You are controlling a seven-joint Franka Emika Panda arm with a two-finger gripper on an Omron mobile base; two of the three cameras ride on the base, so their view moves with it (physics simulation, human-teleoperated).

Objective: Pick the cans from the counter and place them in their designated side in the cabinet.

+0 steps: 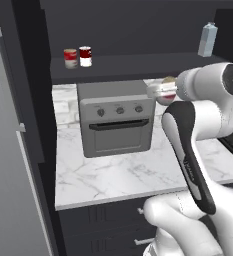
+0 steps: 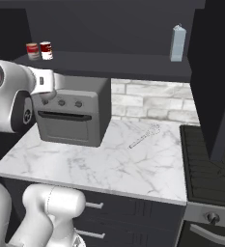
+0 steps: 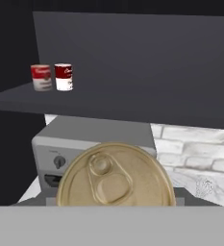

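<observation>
My gripper (image 1: 158, 91) is shut on a can (image 1: 164, 92), held in the air above the counter (image 1: 118, 175), just right of the toaster oven's top and below the cabinet shelf (image 1: 138, 65). In the hand view the held can's gold pull-tab lid (image 3: 116, 175) fills the lower middle and hides my fingertips. Two more cans stand side by side at the left end of the shelf: a red and tan one (image 1: 70, 58) (image 3: 41, 77) and a red and white one (image 1: 85, 56) (image 3: 63, 76). In the right base view they are at the shelf's far left (image 2: 39, 50).
A grey toaster oven (image 1: 117, 117) (image 2: 73, 108) stands on the counter under the shelf. A pale carton (image 1: 207, 40) (image 2: 178, 43) stands at the shelf's right end. A whisk (image 2: 144, 137) lies on the marble. A stove (image 2: 210, 164) is at the right, a grey fridge (image 1: 8, 150) at the left.
</observation>
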